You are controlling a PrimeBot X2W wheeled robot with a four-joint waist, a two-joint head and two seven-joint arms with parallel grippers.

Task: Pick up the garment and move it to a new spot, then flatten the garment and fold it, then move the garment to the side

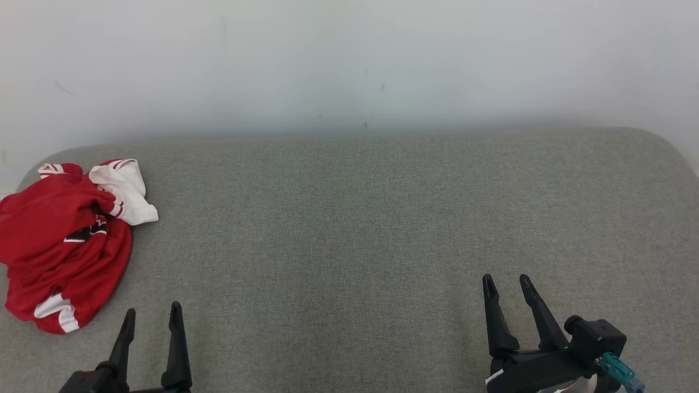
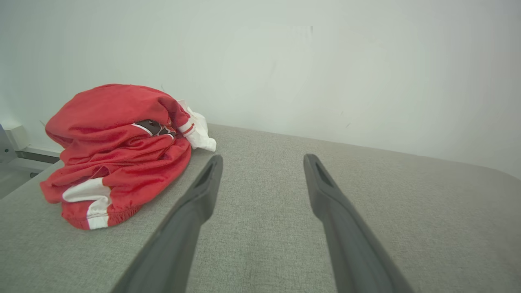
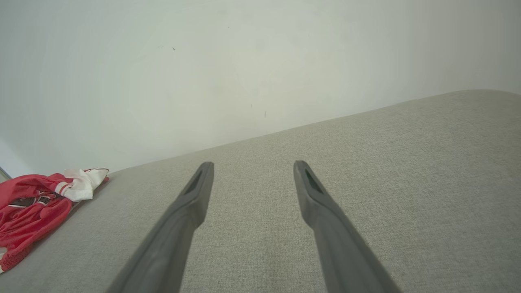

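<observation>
- garment (image 1: 60, 240) was thin, slightly shiny mesh-ish cloth
- tabletop (image 1: 349, 229) had coarse woven fabric, matt
- left gripper (image 1: 153, 308) and right gripper (image 1: 506, 278) looked matt plastic

**Red garment bunched in a heap**

The garment (image 1: 60, 245) is red fabric with white striped trim and a dark printed patch. It is crumpled into a rounded mound, with a white end sticking out at the far side. It lies ahead and left of the left gripper (image 1: 153, 308), near but not touching. It is well apart from the right gripper (image 1: 507, 278), far to its left.
</observation>
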